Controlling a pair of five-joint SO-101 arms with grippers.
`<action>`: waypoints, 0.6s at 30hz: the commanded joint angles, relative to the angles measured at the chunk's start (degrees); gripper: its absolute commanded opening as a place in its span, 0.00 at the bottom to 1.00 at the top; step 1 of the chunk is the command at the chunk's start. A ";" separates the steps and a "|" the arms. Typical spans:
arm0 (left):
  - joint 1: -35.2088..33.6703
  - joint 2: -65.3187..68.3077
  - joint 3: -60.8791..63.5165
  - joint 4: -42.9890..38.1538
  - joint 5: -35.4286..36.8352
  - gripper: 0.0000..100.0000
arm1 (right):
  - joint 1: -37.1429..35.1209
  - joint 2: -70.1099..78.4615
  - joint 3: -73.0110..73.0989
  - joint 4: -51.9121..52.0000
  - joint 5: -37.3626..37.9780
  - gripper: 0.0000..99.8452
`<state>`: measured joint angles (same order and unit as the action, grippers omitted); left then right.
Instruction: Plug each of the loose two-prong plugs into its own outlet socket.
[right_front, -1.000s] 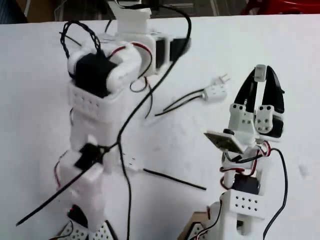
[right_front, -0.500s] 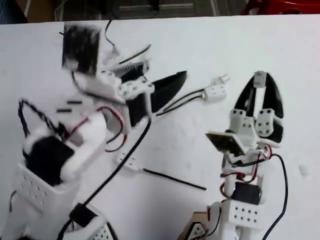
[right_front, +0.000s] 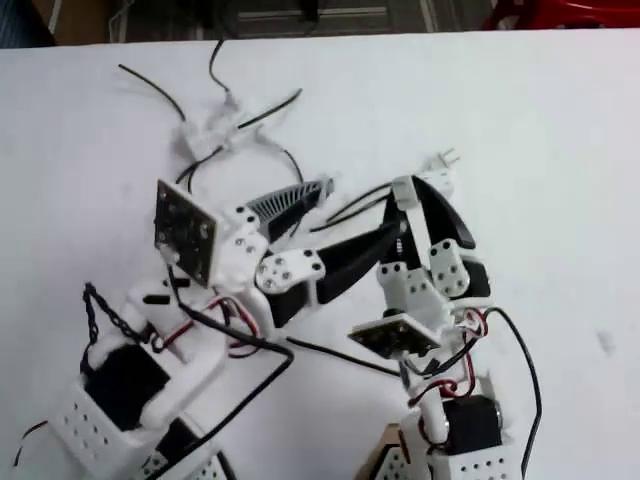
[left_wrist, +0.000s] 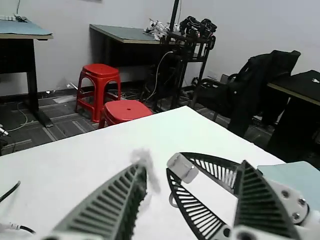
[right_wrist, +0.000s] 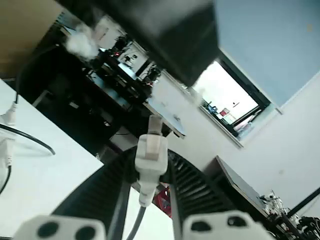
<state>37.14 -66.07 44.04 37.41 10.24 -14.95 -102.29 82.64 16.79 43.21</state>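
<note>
My right gripper (right_front: 410, 195) is shut on a white two-prong plug (right_wrist: 150, 150), prongs pointing away from the wrist and its cable hanging down between the fingers. A loose white plug (right_front: 438, 172) lies just beyond that gripper, prongs pointing to the far right, with black leads running left. My left gripper (right_front: 360, 210) stands wide open at the table's middle, and the tip of the right gripper lies between its fingers (left_wrist: 112, 207). A white socket piece with black leads (right_front: 210, 135) lies at the far left.
A black cable (right_front: 330, 352) runs across the table between the two arm bases. The white table (right_front: 560, 150) has free room on its right side and along the far edge. Red stools and desks stand in the room behind.
The left arm has pulled back from the far side and swung its open gripper to the middle, uncovering the socket piece. The right gripper has moved left with its plug.
</note>
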 joint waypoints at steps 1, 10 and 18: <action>3.38 -3.56 1.14 -0.09 -0.44 0.28 | -0.84 0.13 -0.79 0.31 -2.73 0.02; 5.85 -4.97 7.82 -3.87 -3.34 0.28 | -1.71 -0.13 -8.09 7.60 -10.90 0.02; 3.21 -4.97 10.37 -8.79 -5.54 0.28 | -8.66 -0.22 -18.99 24.48 -17.32 0.02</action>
<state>42.33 -70.29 54.59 30.46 5.14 -21.45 -102.46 68.40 37.71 26.77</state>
